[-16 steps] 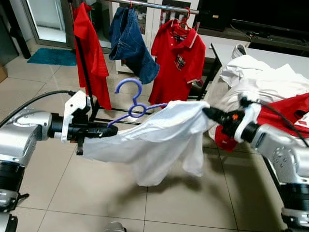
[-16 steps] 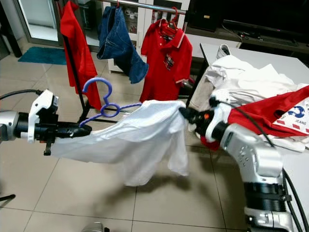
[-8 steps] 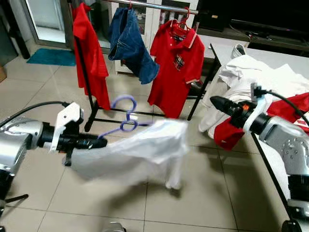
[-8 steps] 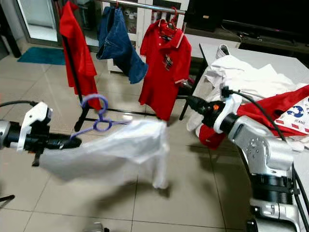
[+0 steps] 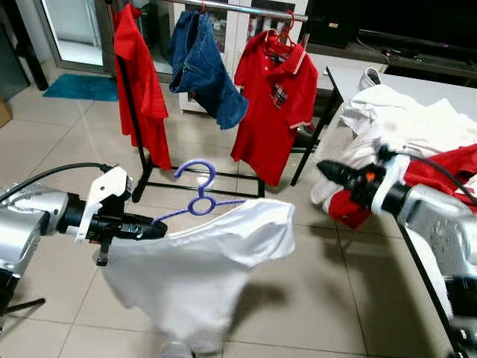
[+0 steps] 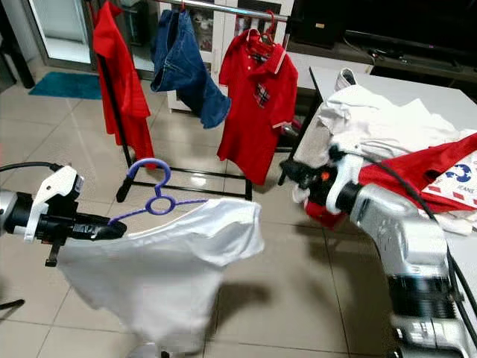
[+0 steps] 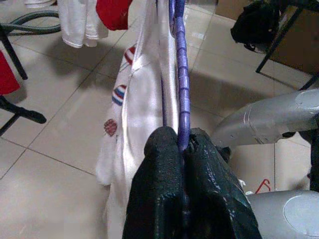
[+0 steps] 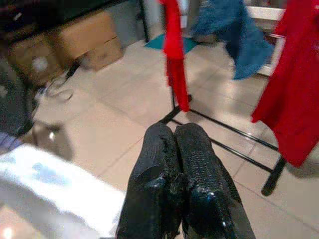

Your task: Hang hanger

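A purple hanger [image 5: 195, 201] carries a white shirt [image 5: 195, 276] that hangs down in front of me. My left gripper [image 5: 158, 230] is shut on one end of the hanger [image 7: 179, 94], low on the left. The shirt's other side hangs free. My right gripper [image 5: 325, 170] is shut with nothing in it, held out to the right of the shirt and apart from it. Behind stands a black clothes rack [image 5: 223, 7] with a silver rail.
On the rack hang two red shirts [image 5: 274, 104] [image 5: 143, 89] and blue denim shorts [image 5: 203, 71]. A table [image 5: 440, 93] on the right holds a pile of white and red clothes [image 5: 402, 134]. A teal mat [image 5: 78, 87] lies far left on the tiled floor.
My right gripper has let go of the shirt and stayed about where it was. The shirt's freed side has dropped and now hangs from the hanger in my left gripper.
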